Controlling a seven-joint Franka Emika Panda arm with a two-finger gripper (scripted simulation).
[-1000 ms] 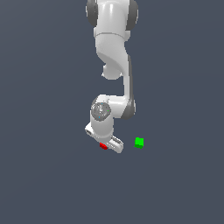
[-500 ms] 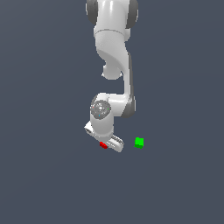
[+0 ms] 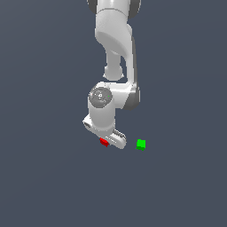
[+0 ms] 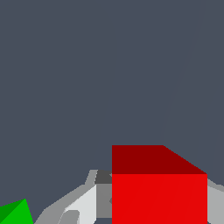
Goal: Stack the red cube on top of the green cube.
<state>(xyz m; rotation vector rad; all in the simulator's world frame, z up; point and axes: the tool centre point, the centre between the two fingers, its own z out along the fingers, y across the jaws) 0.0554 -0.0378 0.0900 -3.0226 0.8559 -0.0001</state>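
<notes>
Fingers (image 4: 83, 205) of the gripper (image 3: 106, 141) sit either side of the red cube (image 4: 159, 199), seemingly clamped, raised lately; the green cube (image 3: 141, 143) waits nearby.

Flat, even, sharp renders; shadows barely visible.
</notes>
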